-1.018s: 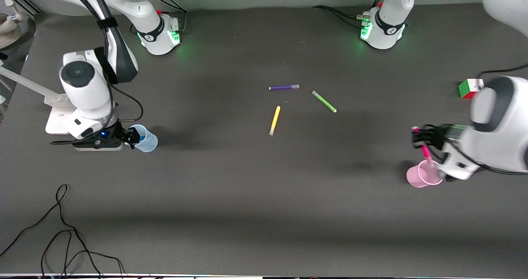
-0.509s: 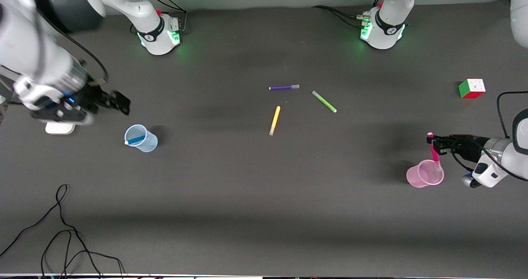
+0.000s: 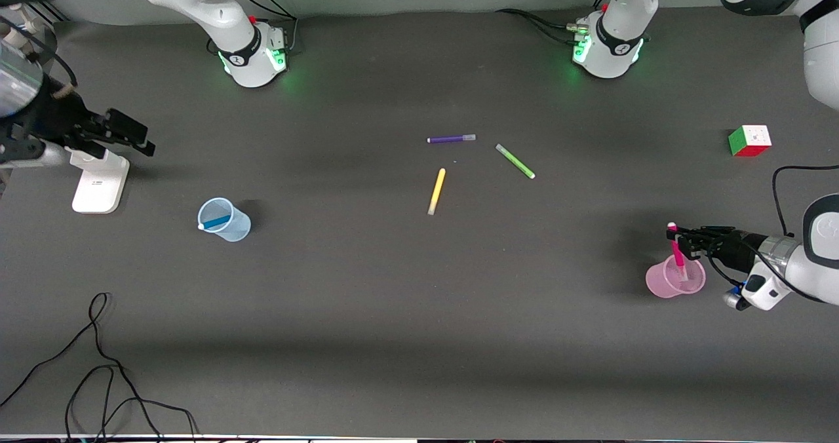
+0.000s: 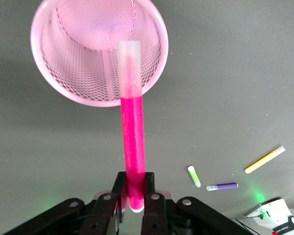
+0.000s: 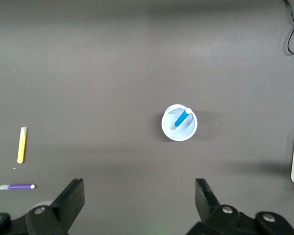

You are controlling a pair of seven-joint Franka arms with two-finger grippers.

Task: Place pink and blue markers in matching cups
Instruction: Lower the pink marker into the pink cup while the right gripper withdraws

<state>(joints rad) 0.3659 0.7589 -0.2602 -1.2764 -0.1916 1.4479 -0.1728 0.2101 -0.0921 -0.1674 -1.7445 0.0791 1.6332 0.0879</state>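
Markers are the matter here. One pink marker (image 3: 677, 257) stands nearly upright with its capped lower end inside the pink cup (image 3: 659, 284), which sits toward the left arm's end of the table. The left gripper (image 3: 675, 236) is over that cup, its fingers (image 4: 149, 188) pinching the marker's upper end; in the left wrist view the pink marker (image 4: 133, 142) runs from the gripper (image 4: 133, 196) down past the rim of the pink cup (image 4: 68, 73).

The blue marker (image 3: 215, 221) leans inside the pale blue cup (image 3: 237, 228), its white tip resting at the rim; that cup stands toward the right arm's end of the table. In the right wrist view the blue marker (image 5: 182, 119) lies slanted in the blue cup (image 5: 179, 135).

The right gripper (image 3: 128, 135) hangs up over the table edge at the right arm's end, above a white stand (image 3: 98, 182), its fingers (image 5: 71, 198) spread wide apart and holding nothing.

Near the middle of the table lie a purple marker (image 3: 451, 139), a green marker (image 3: 515, 161) and a yellow marker (image 3: 436, 191), all well apart from both cups. A colour cube (image 3: 749, 141) sits farther from the front camera than the pink cup. A black cable (image 3: 98, 364) curls near the front edge.
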